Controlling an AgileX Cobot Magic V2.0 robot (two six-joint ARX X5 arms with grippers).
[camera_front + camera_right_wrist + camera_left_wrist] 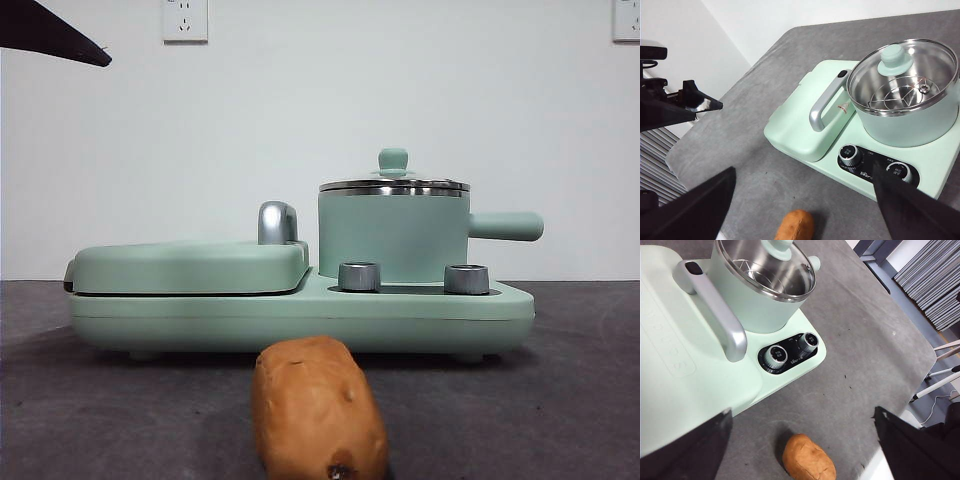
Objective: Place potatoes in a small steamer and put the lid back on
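I count one potato (318, 408) lying on the grey table (560, 400), just in front of the appliance base (300, 315) and apart from it. One small steamer (394, 235) stands on that base with its one glass lid (903, 71) on top, side handle (505, 226) pointing away from the one flat griddle (190, 267) beside it. Two control dials (776, 355) sit on the base in front of the steamer. My left pincer (800, 450) hangs high at the left, away from the potato, jaws wide and holding nothing. My right pincer (805, 210) likewise hangs over the table, jaws wide, gripping nothing.
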